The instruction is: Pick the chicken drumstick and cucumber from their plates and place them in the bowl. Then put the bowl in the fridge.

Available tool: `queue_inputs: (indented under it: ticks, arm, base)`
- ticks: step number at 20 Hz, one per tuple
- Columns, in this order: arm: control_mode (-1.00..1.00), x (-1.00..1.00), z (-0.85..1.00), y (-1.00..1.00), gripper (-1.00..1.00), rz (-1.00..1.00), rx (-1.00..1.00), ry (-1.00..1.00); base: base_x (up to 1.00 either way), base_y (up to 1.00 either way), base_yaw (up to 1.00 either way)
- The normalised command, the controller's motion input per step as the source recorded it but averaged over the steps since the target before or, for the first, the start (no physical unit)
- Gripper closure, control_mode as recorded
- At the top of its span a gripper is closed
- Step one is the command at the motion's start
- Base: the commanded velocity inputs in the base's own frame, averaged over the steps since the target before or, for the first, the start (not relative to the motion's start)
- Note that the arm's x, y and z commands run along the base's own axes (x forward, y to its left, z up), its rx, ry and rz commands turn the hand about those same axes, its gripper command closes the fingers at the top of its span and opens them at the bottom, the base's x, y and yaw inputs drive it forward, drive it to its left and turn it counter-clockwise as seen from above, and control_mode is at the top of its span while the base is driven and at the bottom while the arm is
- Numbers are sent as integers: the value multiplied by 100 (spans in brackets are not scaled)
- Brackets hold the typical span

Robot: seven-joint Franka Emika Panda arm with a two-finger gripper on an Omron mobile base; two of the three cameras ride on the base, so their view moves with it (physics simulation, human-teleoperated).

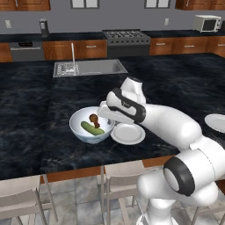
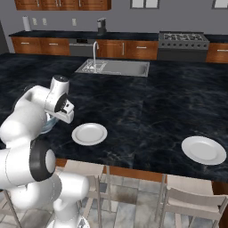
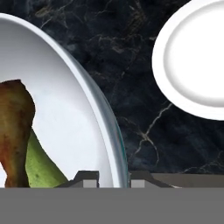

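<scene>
1. Straddling the bowl's rim, the gripper (image 3: 113, 177) is sitting at the wall nearest the robot, on the side facing the empty plate (image 1: 128, 134); in the hand view one fingertip (image 3: 89, 178) is rising inside the white wall and the other just outside it, with the thin rim running straight up between them, so the jaws are open around the rim.
2. Lying inside the bowl, the chicken drumstick (image 1: 94, 119) and the cucumber (image 1: 92, 128) are touching each other, the cucumber's long axis slanting across the bottom and the drumstick resting partly over it.
3. Standing on the dark counter (image 1: 35, 132), the bowl is just beside the near plate, while the second plate (image 2: 204, 149) is lying well apart, off to the robot's right.
4. Judging from this, both foods are already in, and carrying the bowl to the fridge is what is coming; a one-sided rim hold is likely to let the bowl tip away from the fingers.
</scene>
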Motion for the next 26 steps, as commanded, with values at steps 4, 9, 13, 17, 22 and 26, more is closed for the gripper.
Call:
queue_inputs:
  ticks: [4, 9, 13, 17, 22, 26]
  arm:
    - [-100, 0, 0, 0, 100, 0, 0, 0]
    - [-100, 0, 0, 0, 100, 0, 0, 0]
    - [-100, 0, 0, 0, 100, 0, 0, 0]
    - [100, 0, 0, 0, 100, 0, 0, 0]
    - [100, 0, 0, 0, 100, 0, 0, 0]
    - [100, 0, 0, 0, 100, 0, 0, 0]
  base:
    - [0, 0, 0]
    - [0, 0, 0]
    - [0, 0, 0]
    - [0, 0, 0]
    - [0, 0, 0]
    - [-10, 0, 0]
